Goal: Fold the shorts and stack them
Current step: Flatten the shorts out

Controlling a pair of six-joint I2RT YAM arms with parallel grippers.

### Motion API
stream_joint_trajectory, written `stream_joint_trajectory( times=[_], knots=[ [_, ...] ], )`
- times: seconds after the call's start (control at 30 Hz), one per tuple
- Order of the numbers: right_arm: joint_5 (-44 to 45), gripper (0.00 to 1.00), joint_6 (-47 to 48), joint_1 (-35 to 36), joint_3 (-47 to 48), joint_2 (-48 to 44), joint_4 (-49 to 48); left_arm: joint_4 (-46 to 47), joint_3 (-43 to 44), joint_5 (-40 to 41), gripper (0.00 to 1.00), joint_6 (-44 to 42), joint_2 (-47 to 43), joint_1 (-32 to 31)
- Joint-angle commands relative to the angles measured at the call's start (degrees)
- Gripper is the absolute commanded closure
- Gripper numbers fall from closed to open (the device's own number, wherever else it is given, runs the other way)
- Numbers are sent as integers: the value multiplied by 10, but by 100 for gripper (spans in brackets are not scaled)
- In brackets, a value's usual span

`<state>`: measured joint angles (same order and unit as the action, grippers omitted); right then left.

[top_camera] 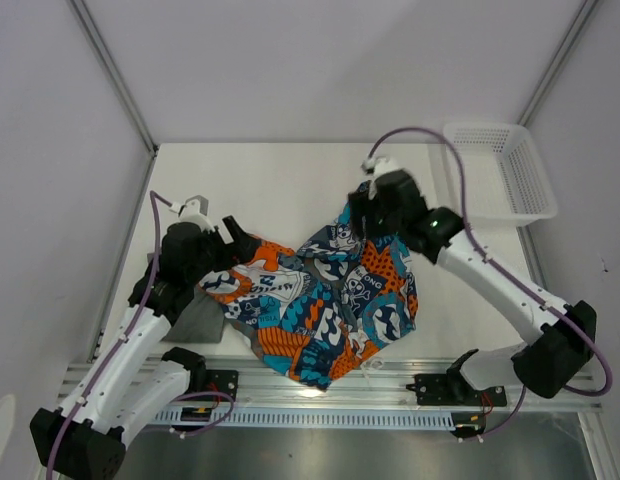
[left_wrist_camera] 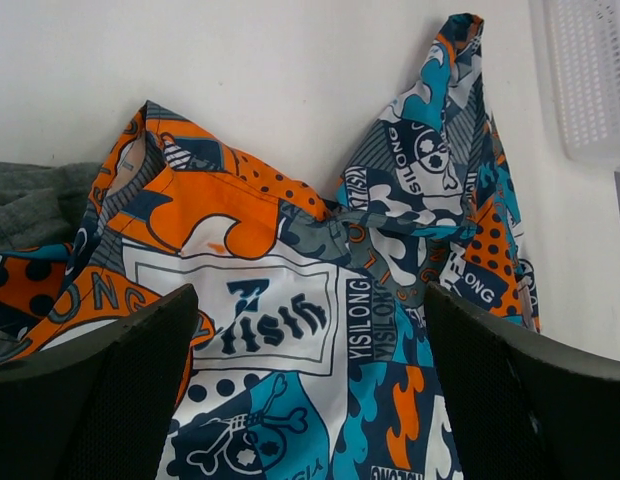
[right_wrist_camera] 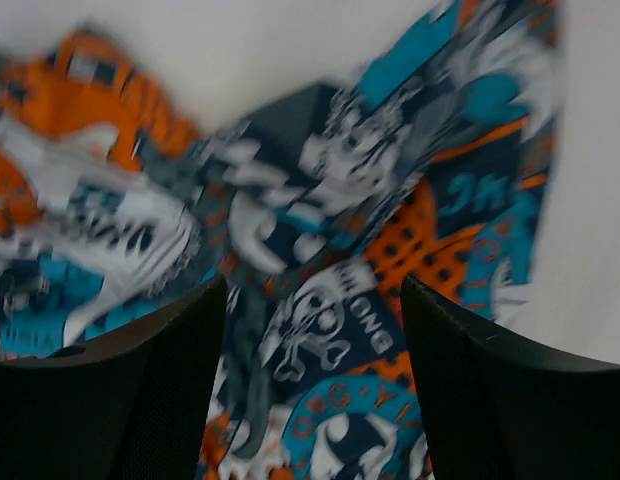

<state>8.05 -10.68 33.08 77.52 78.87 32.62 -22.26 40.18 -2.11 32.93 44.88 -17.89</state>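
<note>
Bright, even, diffuse light; faint shadows. Right wrist view motion-blurred, patterned shorts (right_wrist_camera: 330,250) smeared; left wrist view sharp.

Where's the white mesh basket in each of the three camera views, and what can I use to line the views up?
Top external: the white mesh basket sits at the table's far right corner.
Left wrist: only part of the basket shows, in the upper right corner, cut off by the picture's edge.
Right wrist: not in it.
Shared landmark: the patterned shorts, which appear in all three views.

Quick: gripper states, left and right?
Left gripper: open, empty, over the patterned shorts.
Right gripper: partly open, empty, above the same shorts.
</note>
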Motion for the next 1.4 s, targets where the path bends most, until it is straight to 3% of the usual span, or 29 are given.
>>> stream_joint_trajectory(
  times=[0.0,0.13,0.17,0.37,0.47,0.6,0.87,0.93,0.97,1.03,1.1,1.17,1.27,1.37],
  knots=[
    [21,28,-65,109,-71,-52,20,-2,34,8,5,4,7,-3],
    [83,28,-92,325,-145,-115,27,-15,54,16,5,21,13,1],
    [97,28,-103,409,-175,-124,23,-19,67,16,4,21,15,5],
    [182,24,-217,653,-232,-107,32,-42,91,11,4,17,25,26],
    [189,23,-244,695,-254,-68,4,-44,91,10,4,17,30,29],
    [196,24,-236,699,-268,-15,-56,-41,92,0,4,21,33,30],
    [173,27,-205,641,-265,110,-120,-76,115,3,4,14,32,33],
    [165,32,-198,629,-267,138,-136,-81,117,5,4,11,29,34],
    [166,37,-199,619,-264,145,-137,-83,118,7,4,10,28,35],
    [172,57,-199,611,-262,157,-130,-85,117,8,4,9,29,36],
    [183,87,-200,610,-265,148,-121,-86,114,3,4,10,35,36],
    [194,100,-204,607,-278,103,-120,-82,111,-3,4,13,40,36],
    [192,100,-217,577,-319,13,-100,-62,98,-23,4,21,57,36],
    [165,100,-218,492,-360,-77,-86,-43,85,-50,4,31,85,36]
  ],
)
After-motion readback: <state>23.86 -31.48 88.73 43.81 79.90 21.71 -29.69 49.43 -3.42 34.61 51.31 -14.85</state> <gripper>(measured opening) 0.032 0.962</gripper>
